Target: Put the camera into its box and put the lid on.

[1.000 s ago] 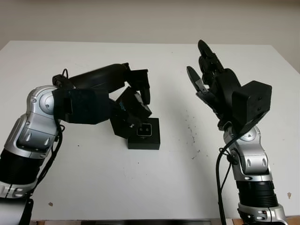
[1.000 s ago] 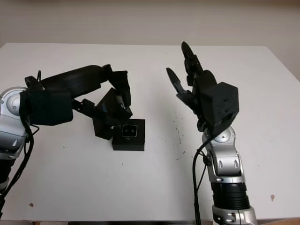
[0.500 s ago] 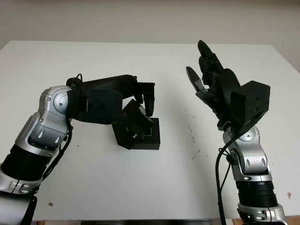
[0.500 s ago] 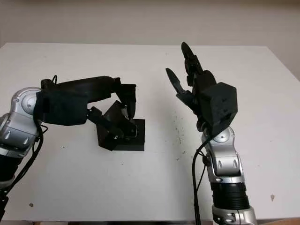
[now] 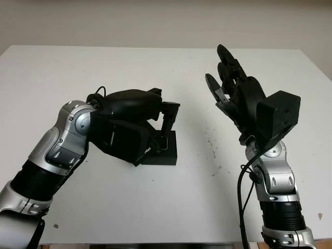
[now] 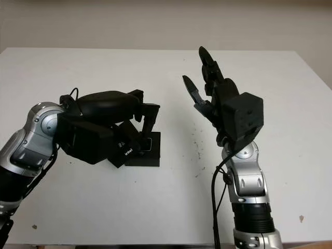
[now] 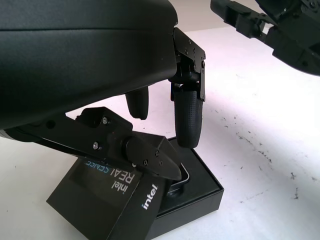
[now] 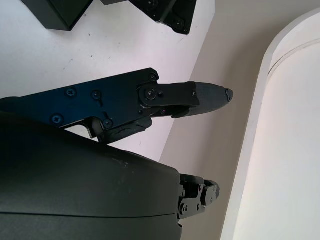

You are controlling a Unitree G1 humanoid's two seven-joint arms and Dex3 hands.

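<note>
The black camera box (image 5: 169,155) sits open on the white table (image 5: 129,207) at centre left. The silver-edged camera (image 7: 179,180) lies inside it, mostly covered. My left hand (image 5: 158,130) is shut on the black lid (image 7: 112,192), printed "intel REALSENSE". Its thumb (image 7: 132,150) presses on the lid's top, and two fingers (image 7: 188,117) hang above the box. The lid (image 6: 124,151) is tilted, with one edge over the box's left side and the other edge lower, beside the box. My right hand (image 5: 228,83) is open, raised above the table to the right of the box.
Small dark specks (image 5: 210,140) mark the table between the box and my right arm. The table's far edge meets a pale wall (image 5: 155,21).
My left arm has come down a little and turned slightly, lowering the lid onto the box's left side, hiding most of the camera. The right hand has hardly moved.
</note>
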